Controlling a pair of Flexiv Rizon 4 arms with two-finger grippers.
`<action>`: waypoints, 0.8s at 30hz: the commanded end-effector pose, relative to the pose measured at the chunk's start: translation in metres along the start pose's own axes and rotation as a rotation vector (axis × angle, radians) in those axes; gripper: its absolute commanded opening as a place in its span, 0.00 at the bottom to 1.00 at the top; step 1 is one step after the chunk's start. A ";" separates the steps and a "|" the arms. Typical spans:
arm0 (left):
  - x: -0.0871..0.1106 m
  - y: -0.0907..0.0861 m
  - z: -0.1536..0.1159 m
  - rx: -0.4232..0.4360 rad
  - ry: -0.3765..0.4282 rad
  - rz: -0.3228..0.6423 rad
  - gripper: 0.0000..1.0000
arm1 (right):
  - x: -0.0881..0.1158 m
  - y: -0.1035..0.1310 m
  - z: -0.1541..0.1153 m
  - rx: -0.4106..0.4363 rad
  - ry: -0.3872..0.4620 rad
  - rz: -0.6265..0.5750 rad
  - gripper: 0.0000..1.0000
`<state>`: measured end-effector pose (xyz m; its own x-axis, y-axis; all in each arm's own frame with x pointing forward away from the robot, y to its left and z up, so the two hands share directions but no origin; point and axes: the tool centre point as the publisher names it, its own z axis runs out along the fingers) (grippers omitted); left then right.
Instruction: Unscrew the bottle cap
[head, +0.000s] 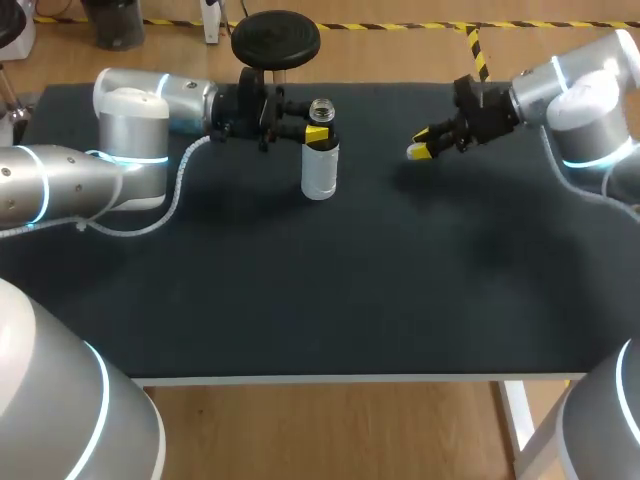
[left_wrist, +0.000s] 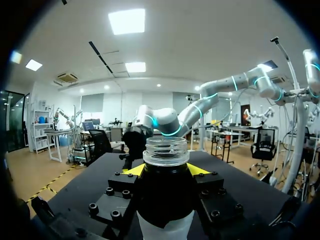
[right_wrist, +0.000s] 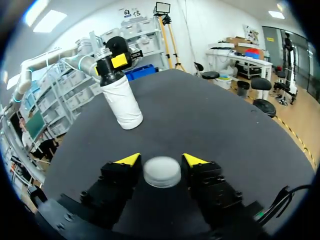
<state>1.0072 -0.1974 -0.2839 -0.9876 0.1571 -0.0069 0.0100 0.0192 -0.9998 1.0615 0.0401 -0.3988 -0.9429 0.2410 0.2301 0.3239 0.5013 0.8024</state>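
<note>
A white bottle (head: 319, 170) stands upright at the table's back middle, its clear threaded neck (left_wrist: 166, 150) bare and capless. My left gripper (head: 318, 133) comes in from the left and is shut on the bottle's dark shoulder just under the neck, one yellow tip on each side (left_wrist: 166, 170). The bottle (right_wrist: 122, 97) also shows ahead of my right gripper. My right gripper (head: 422, 147) hovers to the bottle's right, well apart from it. A white cap (right_wrist: 161, 171) lies blurred between its spread fingers (right_wrist: 161, 160), with thin gaps at both sides. In the head view the cap (head: 414, 152) shows at the yellow tips.
The dark table (head: 300, 300) carries nothing else. Its front edge runs along the near side, and both arms stay over the back half.
</note>
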 end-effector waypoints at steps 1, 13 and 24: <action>-0.002 0.001 0.000 0.002 0.006 0.000 0.00 | 0.007 0.000 -0.001 0.001 -0.305 0.006 1.00; -0.002 0.001 0.000 0.002 0.006 0.000 0.00 | 0.008 0.002 -0.005 -0.021 -0.320 0.028 1.00; -0.002 0.001 0.000 0.002 0.006 0.000 1.00 | 0.008 0.007 -0.006 -0.051 -0.322 0.020 1.00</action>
<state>1.0072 -0.1974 -0.2839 -0.9876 0.1570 -0.0069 0.0100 0.0190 -0.9998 1.0585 0.0402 -0.3875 -0.8665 0.4934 0.0760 0.3316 0.4551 0.8264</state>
